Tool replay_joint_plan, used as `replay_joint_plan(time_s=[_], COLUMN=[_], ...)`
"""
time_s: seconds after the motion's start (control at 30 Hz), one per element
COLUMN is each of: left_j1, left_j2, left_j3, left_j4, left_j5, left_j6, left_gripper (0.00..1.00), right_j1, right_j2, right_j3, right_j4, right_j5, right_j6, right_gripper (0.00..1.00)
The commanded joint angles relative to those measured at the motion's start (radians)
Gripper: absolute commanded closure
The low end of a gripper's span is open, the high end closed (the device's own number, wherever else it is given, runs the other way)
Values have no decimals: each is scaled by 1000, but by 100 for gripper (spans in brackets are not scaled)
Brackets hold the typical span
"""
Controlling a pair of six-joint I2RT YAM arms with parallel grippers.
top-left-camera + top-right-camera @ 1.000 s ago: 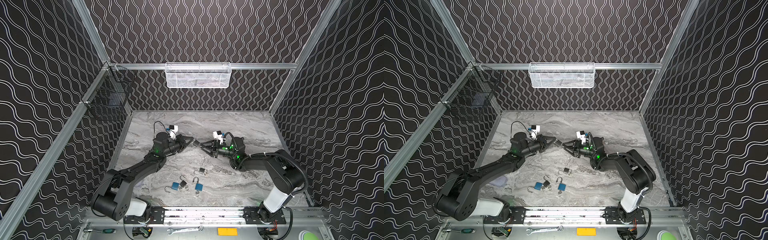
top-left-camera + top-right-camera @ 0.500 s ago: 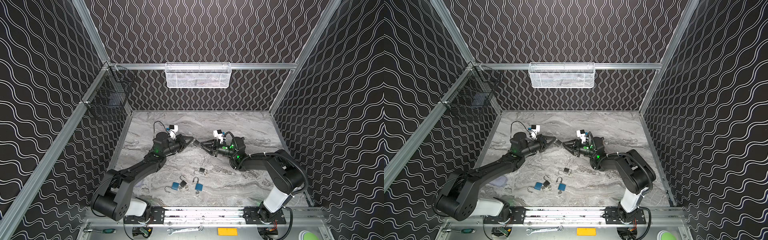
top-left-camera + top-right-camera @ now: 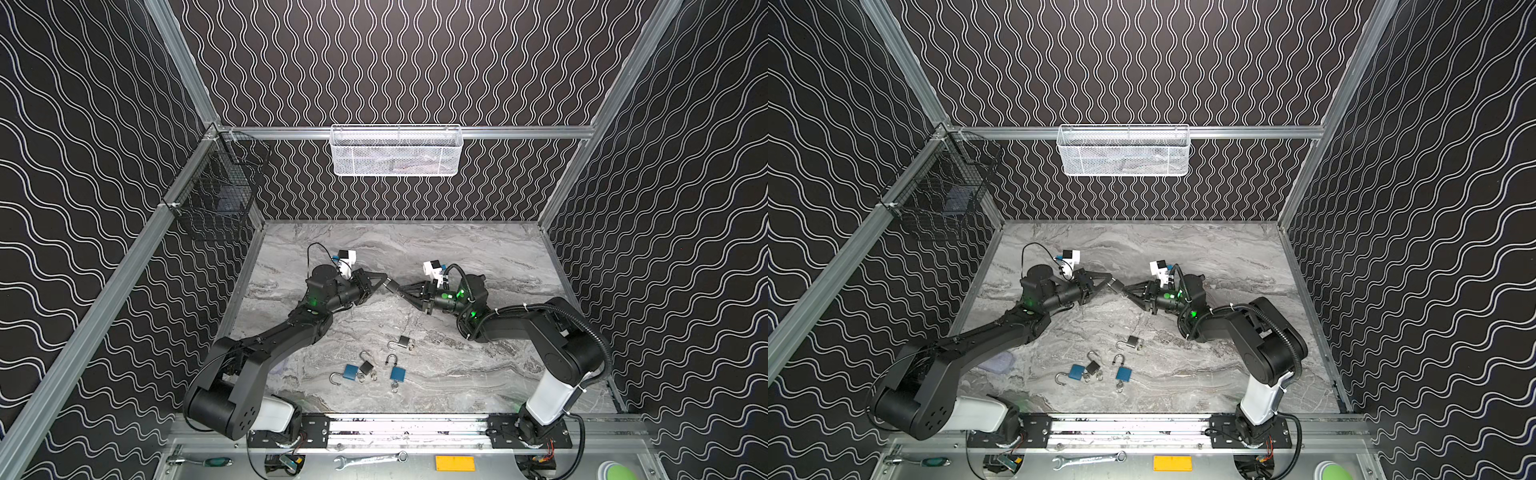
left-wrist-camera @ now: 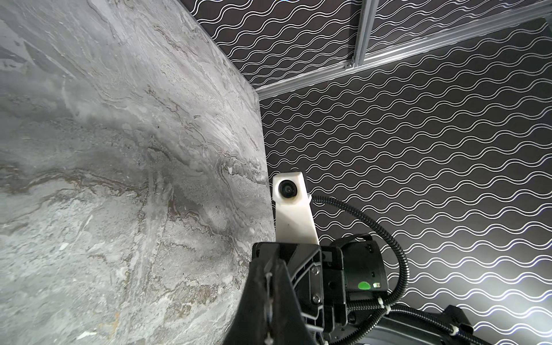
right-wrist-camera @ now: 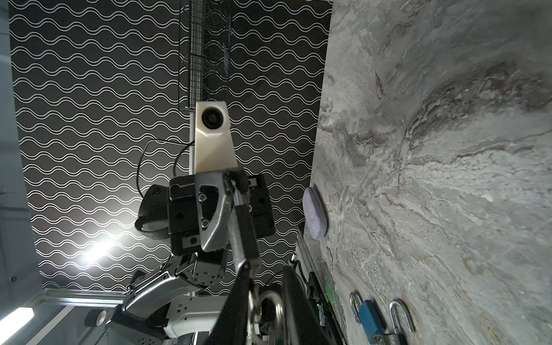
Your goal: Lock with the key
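Where the two arms meet above the middle of the table (image 3: 415, 249), the left gripper (image 3: 381, 279) stands fully closed, clamped on the shackle end of a small padlock (image 3: 390, 285) held clear of the surface. The padlock's long axis runs roughly level along the line between the two tools, shackle toward the left arm and keyway end toward the right. From that end what appears to be the key (image 5: 248, 267) projects, with a key ring (image 5: 270, 304) hanging off it. The right gripper (image 3: 402, 290) is the nearer tool to the key and faces it directly, jaws set close on either side; whether they pinch it cannot be told. The padlock body is dark grey, rectangular metal with a bright steel shackle, and the left fingers hide whether the shackle is seated. Judgement: turning calls for a firm hold on the key's head, in line with the body.
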Motion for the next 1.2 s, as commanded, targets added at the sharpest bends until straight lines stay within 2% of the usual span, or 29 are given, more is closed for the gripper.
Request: replay_joint_plan(time_s=[0.0,0.13,0.43,0.97,1.17], left_j1=[0,0,0,56,100], left_j2=[5,10,0,-30,-28], left_j3=[-1,-4,-28,-56,-61], left_j4=[60,72,110,130,157], left_j5=[2,-1,-20,-4,42], left_j6=[-10,-16,-29,-46,-66], left_gripper=[100,100,100,100,100], right_j1=[5,5,4,6,4], right_j2=[5,8,22,-41,-41], right_j3=[10,8,10,14,-3], right_j4=[69,79,118,-47,-37], right_j5=[-10,-10,-14,-8,-19], right_j6=[18,24,48,-82,-80], right_gripper=[83,90,100,100,100])
